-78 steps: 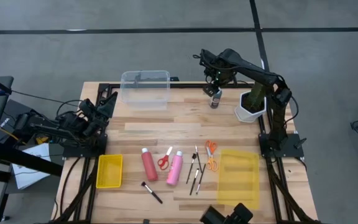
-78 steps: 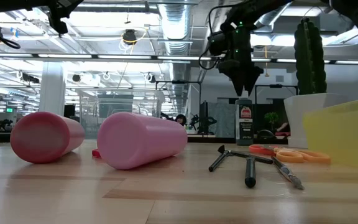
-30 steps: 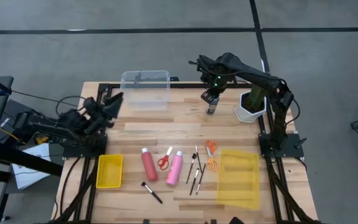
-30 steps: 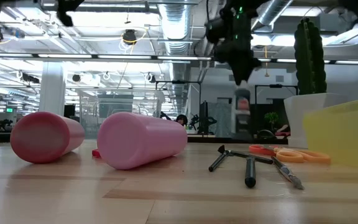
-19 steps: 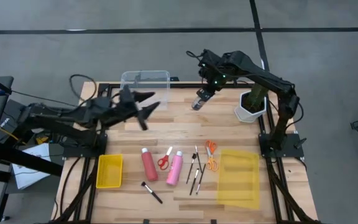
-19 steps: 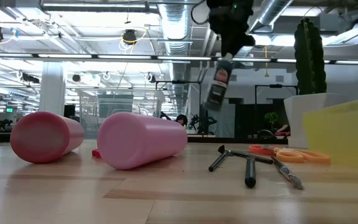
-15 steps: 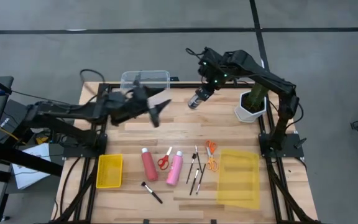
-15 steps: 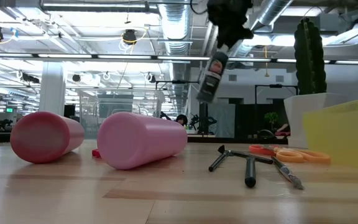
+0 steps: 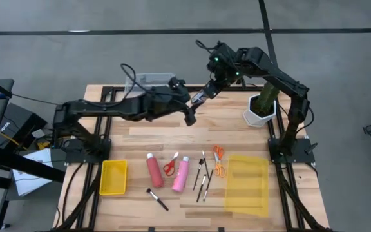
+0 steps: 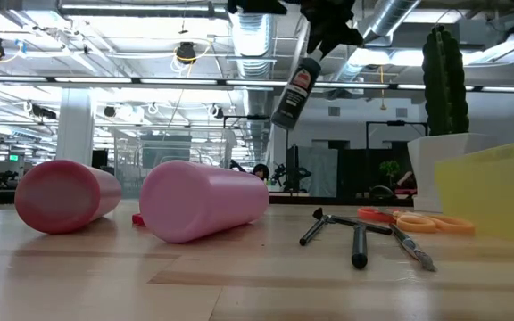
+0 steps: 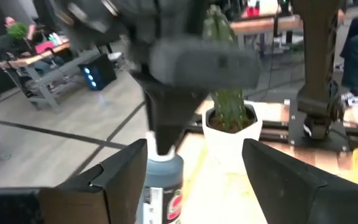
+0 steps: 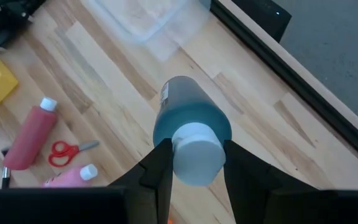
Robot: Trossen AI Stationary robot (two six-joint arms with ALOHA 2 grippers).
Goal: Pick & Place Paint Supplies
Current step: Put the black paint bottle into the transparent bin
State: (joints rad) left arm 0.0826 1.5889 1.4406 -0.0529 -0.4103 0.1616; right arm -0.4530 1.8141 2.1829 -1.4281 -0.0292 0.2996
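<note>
A small dark bottle with a white cap (image 9: 198,99) hangs tilted in the air over the far middle of the table, and it also shows in the low view (image 10: 293,94). My right gripper (image 9: 209,89) is shut on its cap. My left gripper (image 9: 191,109) is open, reached in from the left. Its fingers (image 11: 126,171) are near the bottle's body (image 11: 164,186), not yet around it; I cannot tell whether they touch it. A red bottle (image 9: 154,170), a pink bottle (image 9: 181,173), red scissors (image 9: 171,166), orange scissors (image 9: 218,161) and several brushes (image 9: 202,175) lie flat on the near table. My right gripper pinches the bottle's white cap (image 12: 196,153) between its two fingers (image 12: 158,167). The fingers come from above and the far right, slanting down, in line with the bottle. The bottle is lifted clear and hangs tilted below them, its base toward the table's left.
A clear bin (image 9: 148,82) stands at the far edge, partly under my left arm. A green plant in a white pot (image 9: 261,107) stands at the far right. A small yellow bin (image 9: 113,177) is near left, a yellow tray (image 9: 247,183) near right.
My right gripper has lifted the dark bottle higher, carried it toward the table's left and tipped it over, base leftward. My left arm has swung from the table's left edge across toward the right, up to the bottle.
</note>
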